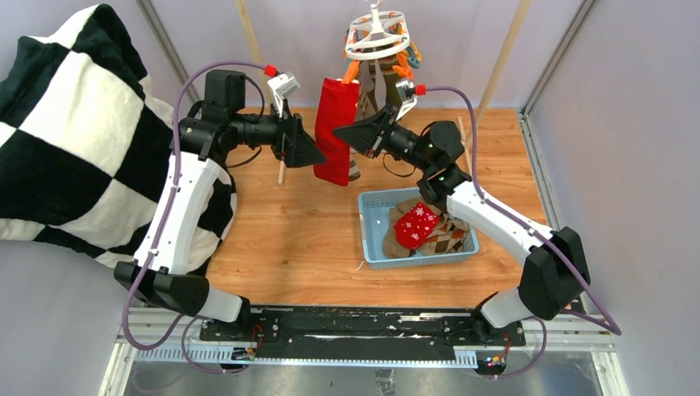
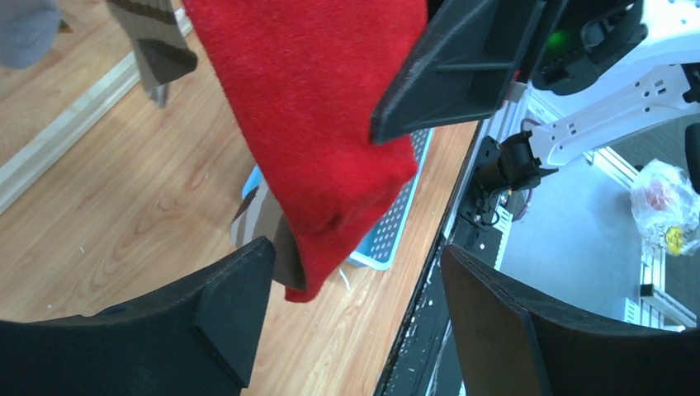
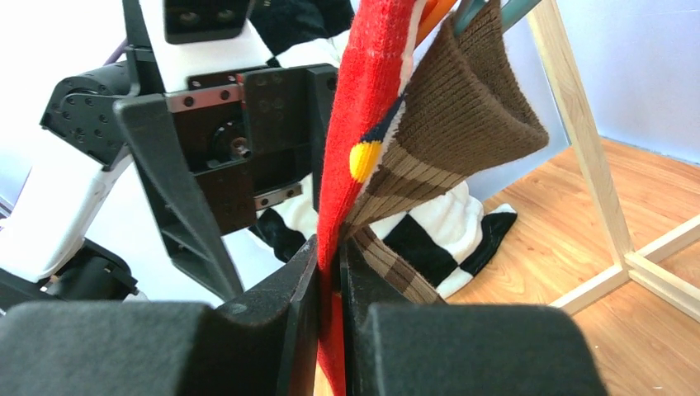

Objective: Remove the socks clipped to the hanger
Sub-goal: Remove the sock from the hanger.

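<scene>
Your right pincer (image 3: 330, 272) is all but closed, its two black fingers pressed on either side of the red sock (image 1: 334, 124), which hangs down from the white oval hanger (image 1: 376, 33) at the back of the desk (image 1: 281, 231). The fabric fills the narrow gap between the fingers. Just beside the red sock, on the same hanger, a brown striped sock (image 3: 462, 124) hangs with its cuff upward, touching the red one where your fingers meet. Orange clothespins (image 1: 404, 62) dangle under the hanger's rings. Your left pincer (image 2: 355, 272) faces the sock from the other side with its fingers spread wide. The red toe hangs down near the gap between them, and you cannot tell from these views whether either finger touches it. It has hold of nothing. A grey sock (image 2: 25, 33) shows at the edge of the left wrist view. Nearer you, under the right arm, a light-blue basket (image 1: 376, 239) sits on the desk holding a red snowflake sock (image 1: 415, 224) on top of an argyle sock (image 1: 450, 235). A black-and-white checkered blanket (image 1: 74, 124) is draped at the left.
</scene>
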